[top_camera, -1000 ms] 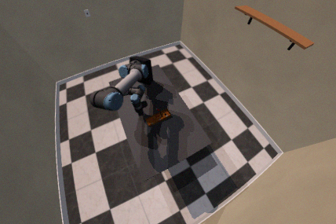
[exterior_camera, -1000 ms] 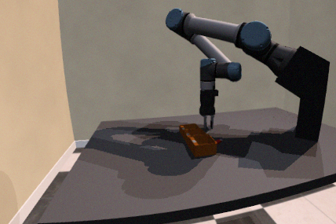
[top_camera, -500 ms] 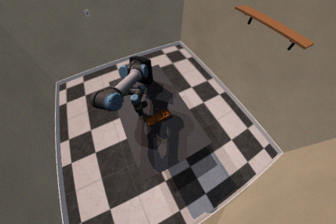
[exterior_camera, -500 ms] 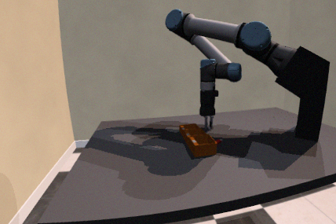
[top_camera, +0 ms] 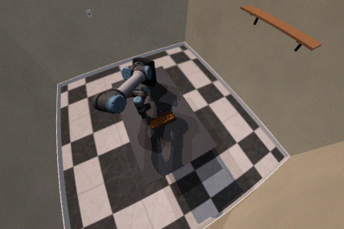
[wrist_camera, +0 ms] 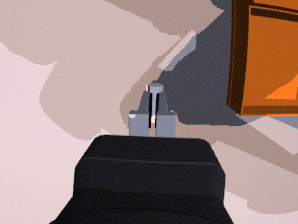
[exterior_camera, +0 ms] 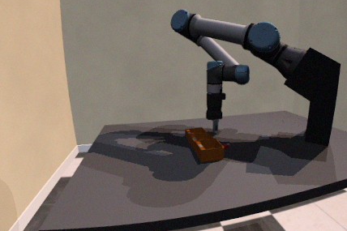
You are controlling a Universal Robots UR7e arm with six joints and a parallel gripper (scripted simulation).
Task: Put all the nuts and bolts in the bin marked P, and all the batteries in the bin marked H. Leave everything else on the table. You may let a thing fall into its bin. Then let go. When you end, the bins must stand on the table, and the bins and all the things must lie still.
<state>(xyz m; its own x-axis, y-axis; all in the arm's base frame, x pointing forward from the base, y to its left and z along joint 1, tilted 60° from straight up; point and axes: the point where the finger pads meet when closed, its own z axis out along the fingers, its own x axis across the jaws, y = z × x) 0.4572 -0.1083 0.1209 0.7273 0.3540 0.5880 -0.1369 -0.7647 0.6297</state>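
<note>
Beside the orange bin, fingers close on a bolt

Just off the bin (top_camera: 156, 124) (exterior_camera: 212, 156) (wrist_camera: 241, 75), the gripper's (top_camera: 146, 116) (exterior_camera: 216, 131) (wrist_camera: 153, 107) fingers are nearly shut, pinching a grey bolt (wrist_camera: 155, 88), its head showing between the tips. Above them the arm (top_camera: 132, 84) (exterior_camera: 220, 27) folds down from its mount (exterior_camera: 324, 91), which stands on the grey table (top_camera: 193, 139) (exterior_camera: 122, 189), as the bin does. Against or near the bin's mount-side end lies something small and red (exterior_camera: 226, 146). Which letters mark the bin, I cannot tell.
</note>
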